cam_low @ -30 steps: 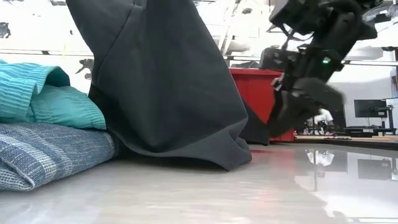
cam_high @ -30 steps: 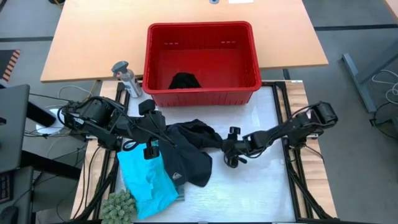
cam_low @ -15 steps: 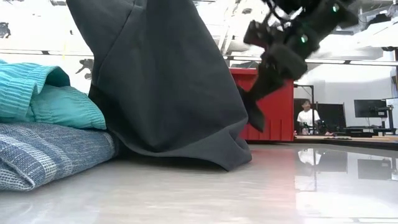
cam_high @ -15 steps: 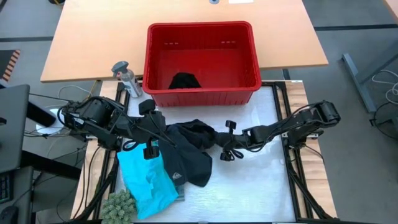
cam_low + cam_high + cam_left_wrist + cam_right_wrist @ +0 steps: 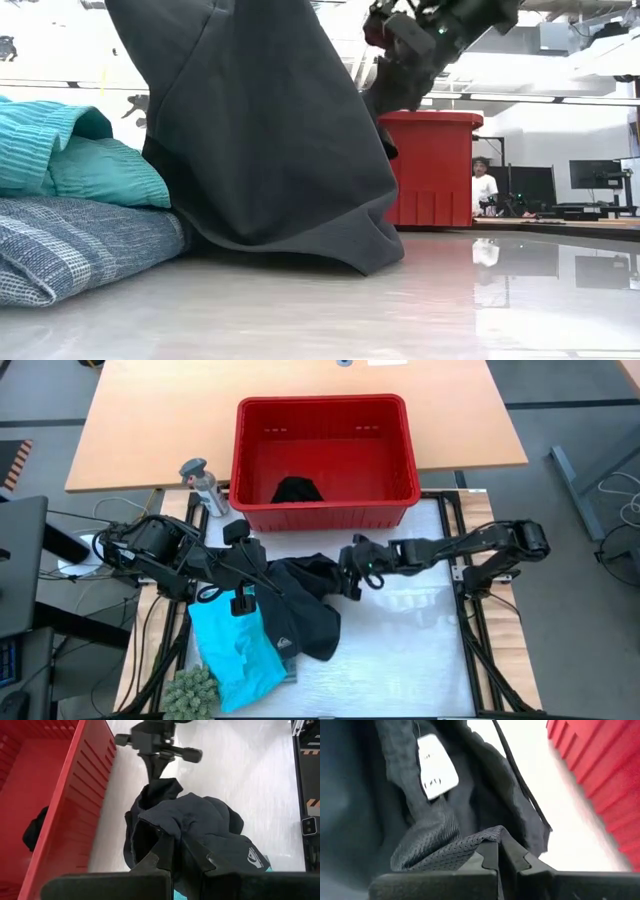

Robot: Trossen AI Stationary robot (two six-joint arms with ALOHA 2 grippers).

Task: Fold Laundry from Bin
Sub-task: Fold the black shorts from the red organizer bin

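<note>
A black garment [image 5: 305,605] with a small white logo hangs between both grippers. Its lower hem [image 5: 350,250] rests on the white table top. My left gripper [image 5: 174,854] is shut on its left part, and my right gripper [image 5: 499,851] is shut on its right edge, in front of the red bin [image 5: 325,510]. A turquoise garment [image 5: 235,650] lies on a blue-grey striped one [image 5: 80,250] at the near left. Another black garment [image 5: 296,490] lies on the bin's floor. My left gripper pinches a raised fold of the black garment [image 5: 165,832] between its two fingers, coming roughly level from the table's left. The cloth is lifted there and hangs down to the table. My right gripper pinches a bunched fold of black mesh lining [image 5: 470,842] at the garment's right edge, near a white label. It comes from the table's right, slanting down. The cloth there is held above the table.
A small grey bottle [image 5: 200,480] stands left of the bin. A green knobbly thing [image 5: 192,688] sits at the near left corner. The white surface [image 5: 410,650] right of the garment is bare. A person [image 5: 483,185] shows far off in the room.
My right gripper has gone toward the table's left and far edges and upward, carrying the black garment's right edge with it. The left gripper and the rest of the garment have stayed put.
</note>
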